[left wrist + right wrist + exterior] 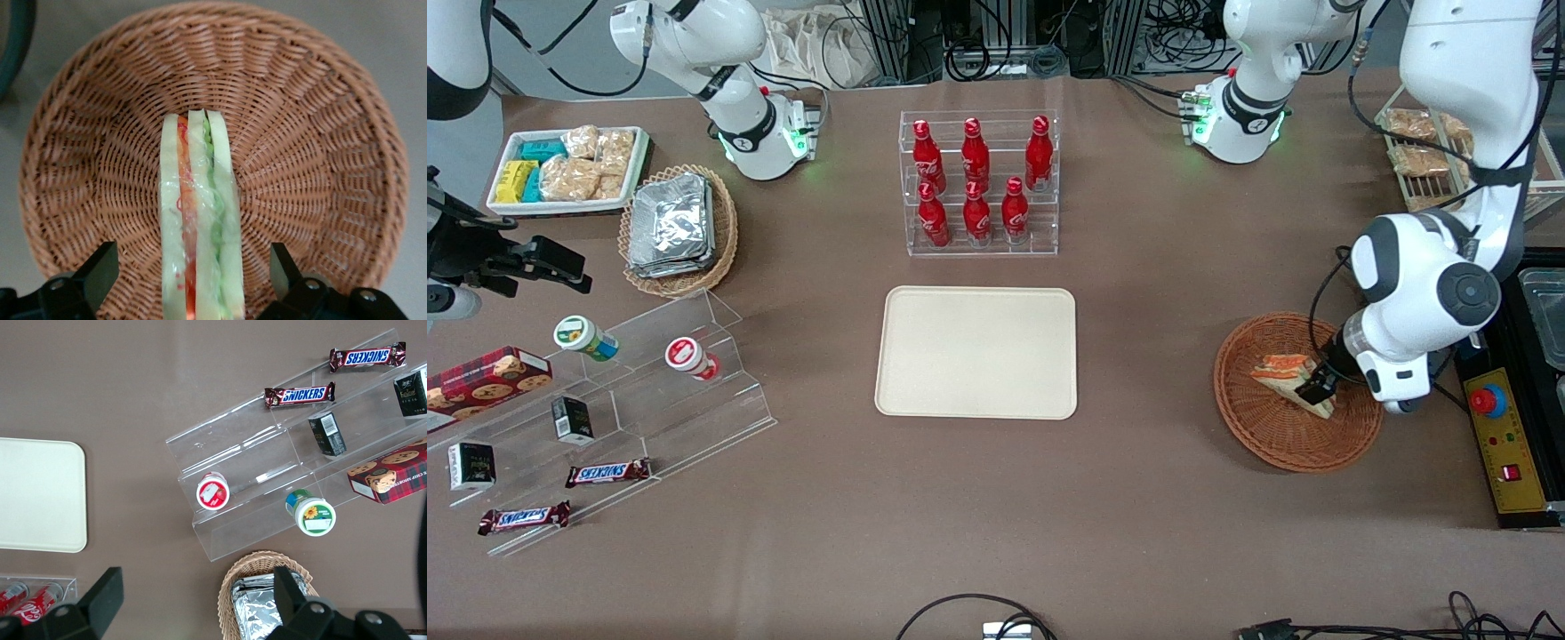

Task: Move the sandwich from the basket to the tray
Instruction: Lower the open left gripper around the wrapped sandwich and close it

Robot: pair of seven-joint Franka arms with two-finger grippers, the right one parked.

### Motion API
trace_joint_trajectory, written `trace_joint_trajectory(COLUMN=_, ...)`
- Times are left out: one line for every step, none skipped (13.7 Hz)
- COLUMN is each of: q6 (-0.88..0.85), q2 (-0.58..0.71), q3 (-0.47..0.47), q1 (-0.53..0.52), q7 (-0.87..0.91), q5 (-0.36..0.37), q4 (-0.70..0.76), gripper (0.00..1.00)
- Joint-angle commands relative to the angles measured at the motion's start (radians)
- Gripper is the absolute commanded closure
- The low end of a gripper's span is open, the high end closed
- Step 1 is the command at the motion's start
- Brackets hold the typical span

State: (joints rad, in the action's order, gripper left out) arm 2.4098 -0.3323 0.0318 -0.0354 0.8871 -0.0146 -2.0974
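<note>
The gripper (190, 273) hovers over the basket (320, 133), fingers (100, 270) spread wide above the sandwich (197, 220), not touching it.

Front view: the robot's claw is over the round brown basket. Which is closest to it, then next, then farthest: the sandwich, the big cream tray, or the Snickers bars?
The gripper hangs open over the basket.
1. Sandwich: right at the gripper, below its fingers.
2. Tray: mid-table.
3. Snickers bars: toward the parked arm's end.
</note>
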Motion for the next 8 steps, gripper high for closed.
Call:
trace_joint_trajectory(q6=0.063, q2=-0.010, q3=-0.006, q1=0.011, q7=0.027, q5=0.021, q4=-0.038, gripper=0.00)
trace_joint_trajectory(q6=0.068, q2=-0.014, q3=-0.004, q1=0.012, q7=0.029, q5=0.021, q4=-0.038, gripper=0.00)
trace_joint_trajectory(q6=0.069, q2=-0.017, q3=-0.004, q1=0.023, q7=0.033, q5=0.021, q4=-0.038, gripper=0.10)
trace_joint_trajectory(q6=0.069, q2=-0.017, q3=-0.004, q1=0.026, q7=0.052, q5=0.021, q4=-0.038, gripper=0.48)
trace_joint_trajectory(q6=0.068, q2=-0.017, q3=-0.004, q1=0.026, q7=0.055, q5=0.021, q4=-0.038, gripper=0.89)
trace_joint_trajectory(q6=0.069, q2=-0.017, q3=-0.004, q1=0.028, q7=0.056, q5=0.022, q4=-0.036, gripper=1.00)
trace_joint_trajectory(q6=0.069, q2=-0.019, q3=-0.004, q1=0.028, q7=0.056, q5=0.040, q4=-0.036, gripper=1.00)
trace_joint_trajectory(q6=0.069, q2=-0.021, q3=-0.004, q1=0.028, q7=0.058, q5=0.047, q4=-0.036, gripper=1.00)
